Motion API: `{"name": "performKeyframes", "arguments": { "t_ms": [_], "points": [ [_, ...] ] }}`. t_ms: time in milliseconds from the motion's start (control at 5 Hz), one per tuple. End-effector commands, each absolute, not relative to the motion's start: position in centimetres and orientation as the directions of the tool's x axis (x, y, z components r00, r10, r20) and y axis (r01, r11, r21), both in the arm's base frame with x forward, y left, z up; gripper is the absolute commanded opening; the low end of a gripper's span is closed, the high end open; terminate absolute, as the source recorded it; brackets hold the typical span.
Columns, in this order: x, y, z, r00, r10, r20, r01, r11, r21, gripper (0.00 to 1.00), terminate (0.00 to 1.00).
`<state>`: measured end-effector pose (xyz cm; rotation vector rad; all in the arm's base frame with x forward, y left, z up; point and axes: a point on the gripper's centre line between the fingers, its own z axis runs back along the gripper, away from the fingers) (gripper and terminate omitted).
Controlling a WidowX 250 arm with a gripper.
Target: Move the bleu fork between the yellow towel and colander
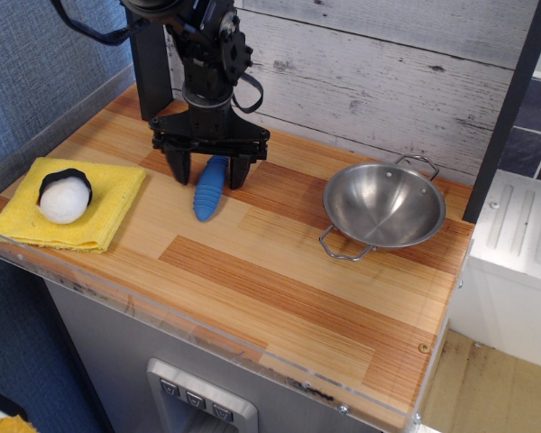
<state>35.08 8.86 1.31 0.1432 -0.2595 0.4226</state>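
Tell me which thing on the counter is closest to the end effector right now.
The blue fork. It lies between the spread fingers of the end effector, while the yellow towel sits off to one side and the steel bowl to the other.

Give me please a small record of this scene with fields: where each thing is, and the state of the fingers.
fork: blue fork lies on the wooden counter, between towel and colander
towel: yellow towel at the left edge, a white ball on it
colander: steel colander at the right, empty
gripper: gripper above the fork's far end
fingers: open, one on each side of the handle
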Motion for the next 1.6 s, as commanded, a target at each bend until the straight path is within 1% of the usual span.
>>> {"name": "performKeyframes", "arguments": {
  "t_ms": [0, 200, 400, 600, 800, 1200, 1400],
  "points": [
    [35.5, 9.0, 4.4, 0.838, 0.410, 0.360, -0.454, 0.890, 0.044, 1.00, 0.00],
    [35.6, 8.8, 6.2, 0.822, 0.414, 0.391, -0.455, 0.890, 0.014, 1.00, 0.00],
    [35.6, 8.2, 8.6, 0.795, 0.414, 0.444, -0.453, 0.891, -0.020, 1.00, 0.00],
    [34.8, 7.3, 11.2, 0.775, 0.400, 0.489, -0.445, 0.895, -0.027, 1.00, 0.00],
    [33.3, 6.4, 12.7, 0.721, 0.433, 0.541, -0.458, 0.884, -0.096, 1.00, 0.00],
    [33.3, 6.4, 12.7, 0.721, 0.433, 0.541, -0.458, 0.884, -0.096, 1.00, 0.00],
    [33.3, 6.4, 12.7, 0.721, 0.433, 0.541, -0.458, 0.884, -0.096, 1.00, 1.00]
  ]
}}
